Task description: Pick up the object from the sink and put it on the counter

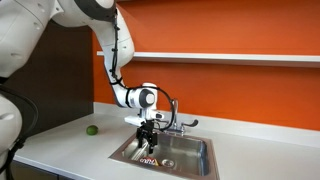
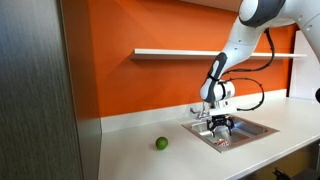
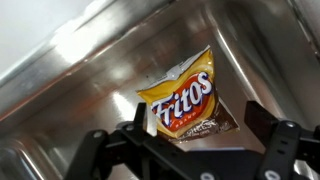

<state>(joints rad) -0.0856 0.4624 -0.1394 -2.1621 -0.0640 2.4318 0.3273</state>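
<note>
Clearly a snack bag: the object (image 3: pixel 185 100) is a small packet, yellow-orange on top and dark red below. It lies flat on the floor of the sink (image 3: pixel 70 90), centre-right in the wrist view. The readable writing is "Fritos" in white script on a red band. A dark panel under it carries smaller print, too blurred to read.

Handling, as a judgement: very light, thin crinkly film, soft and slightly puffed. The surface looks slick and the chips inside would crush, so a gentle squeeze is called for. The best hold is probably across the bag's middle, pinching up a fold, or on a crimped end seam. A flat pinch off the steel may skid.

The gripper (image 3: pixel 195 130) hangs right over the packet with its fingers (image 3: pixel 135 125) spread wide, one on each side of the bag's lower half, holding nothing. The tips do not touch the basin floor.

In an exterior view the gripper (image 1: pixel 148 135) is down inside the basin, lower centre of frame, with the faucet (image 1: pixel 172 110) just behind it. The counter (image 1: pixel 60 145) runs off to lower left and carries a green ball (image 1: pixel 91 129), well apart from the sink. A white shelf (image 2: pixel 170 52) sits on the orange wall (image 2: pixel 120 80) above.
</note>
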